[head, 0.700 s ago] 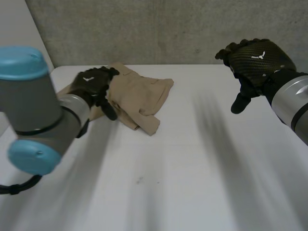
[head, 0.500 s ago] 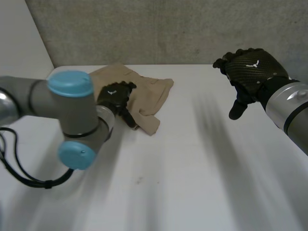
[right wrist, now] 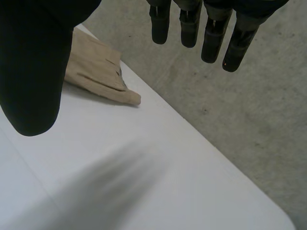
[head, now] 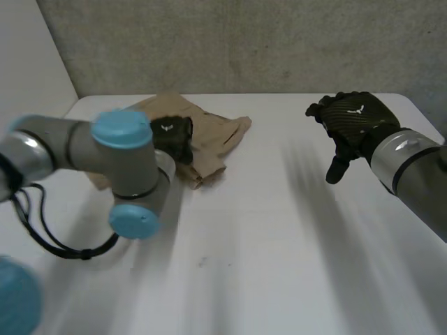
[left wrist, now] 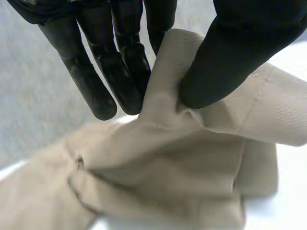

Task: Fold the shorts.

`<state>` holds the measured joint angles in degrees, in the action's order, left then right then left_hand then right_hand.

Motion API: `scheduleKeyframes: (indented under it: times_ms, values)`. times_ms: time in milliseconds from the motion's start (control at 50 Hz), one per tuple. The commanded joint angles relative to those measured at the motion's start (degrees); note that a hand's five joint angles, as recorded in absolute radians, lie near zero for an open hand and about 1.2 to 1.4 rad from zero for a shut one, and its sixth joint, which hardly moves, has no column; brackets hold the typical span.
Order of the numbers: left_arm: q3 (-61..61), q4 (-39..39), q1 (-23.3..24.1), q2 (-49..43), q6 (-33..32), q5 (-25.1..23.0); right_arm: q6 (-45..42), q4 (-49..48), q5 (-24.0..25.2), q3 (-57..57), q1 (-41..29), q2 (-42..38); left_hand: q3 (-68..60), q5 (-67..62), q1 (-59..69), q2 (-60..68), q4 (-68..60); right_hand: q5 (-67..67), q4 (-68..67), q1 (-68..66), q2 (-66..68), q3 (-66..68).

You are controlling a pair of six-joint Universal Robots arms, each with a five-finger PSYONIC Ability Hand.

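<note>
**Left hand pinches the shorts, right hand held free**

Head view: the tan shorts (head: 213, 132) lie crumpled on the white table (head: 279, 237), along its far edge by the concrete wall (head: 230, 42). The left hand (head: 172, 137) sits on top of them, over the near part of the heap, with cloth spreading out past it on both sides. Its arm (head: 119, 164) bends in front of it. The right hand (head: 353, 117) is held above the table well apart from the shorts, thumb pointing down.

Left wrist view: the left hand (left wrist: 120, 67) has a fold of the shorts (left wrist: 192, 167) caught between its thumb (left wrist: 230, 62) and its fingers (left wrist: 98, 91), the thumb tip pressed into the cloth. The pinched fold rises to the hand (a seam runs across it just beyond the thumb) and the rest of the shorts bunches in loose layers beyond the fingertips.

Right wrist view: the right hand (right wrist: 33, 67) holds nothing. Its fingers (right wrist: 213, 36) are straight and slightly parted, and the thumb stands wide of them. The shorts (right wrist: 98, 72) lie far beyond the thumb on the table (right wrist: 158, 191), next to the wall (right wrist: 240, 115).
</note>
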<state>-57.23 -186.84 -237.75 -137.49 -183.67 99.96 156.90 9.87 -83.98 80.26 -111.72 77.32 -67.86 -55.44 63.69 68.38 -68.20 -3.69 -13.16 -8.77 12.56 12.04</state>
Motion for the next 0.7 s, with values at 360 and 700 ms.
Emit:
scheduleKeyframes:
  times_ms: [360,700]
  values:
    - [-21.0,3.2,1.9,35.2,-0.3,-2.6,30.3,-6.1,5.6,-18.8,-12.3,-29.1,-6.3,-8.7,10.4,5.8,-5.9,3.7,3.2,-1.2,-2.6,-2.0]
    - [-32.1,2.9,-1.7,38.6,-0.3,-2.7,10.4,-17.1,-8.9,-19.5,-14.4,-27.7,9.5,7.1,-5.3,-10.0,9.8,-66.3,-66.8,-71.2,67.4,68.0]
